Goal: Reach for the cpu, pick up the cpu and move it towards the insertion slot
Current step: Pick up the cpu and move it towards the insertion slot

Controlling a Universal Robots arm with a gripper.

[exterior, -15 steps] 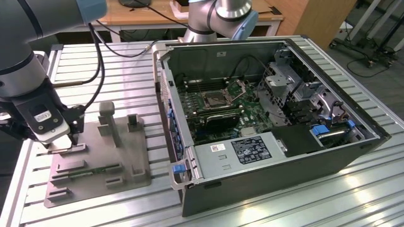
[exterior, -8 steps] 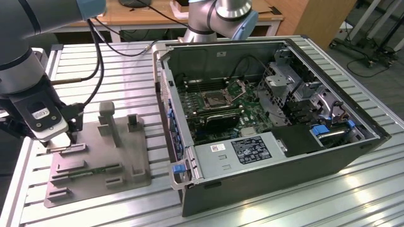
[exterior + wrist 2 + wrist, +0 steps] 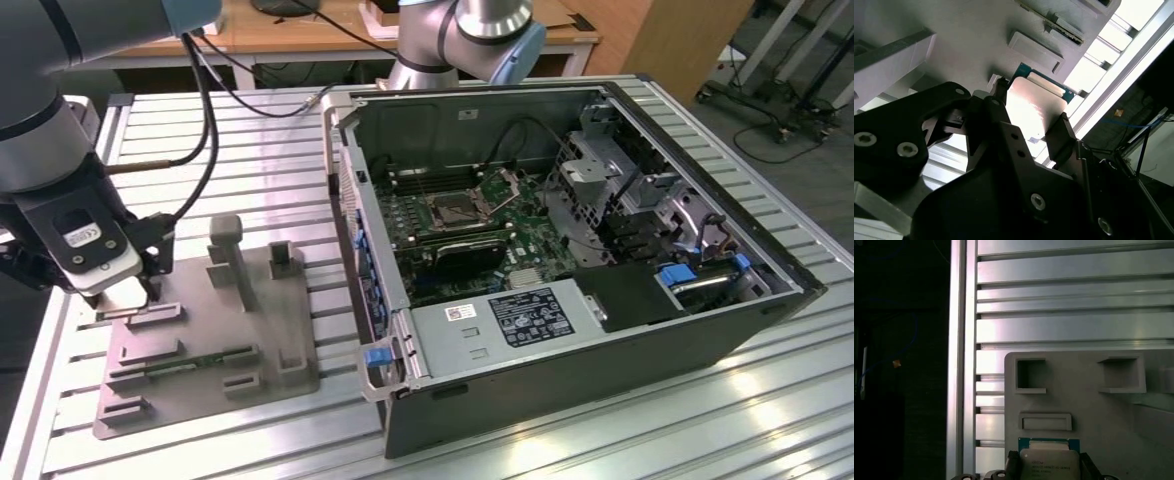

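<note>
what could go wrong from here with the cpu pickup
1. The gripper sits low on the grey fixture with the cpu at its tip. A tilted lift could snag the chip on the fixture.
2. The insertion slot lies deep inside the computer case, behind its raised side wall. A low carry might strike that wall.

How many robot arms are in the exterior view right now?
2. One arm stands at the exterior view's left, its end effector closed on the cpu at the grey fixture; the other arm is behind the open computer case.
</note>
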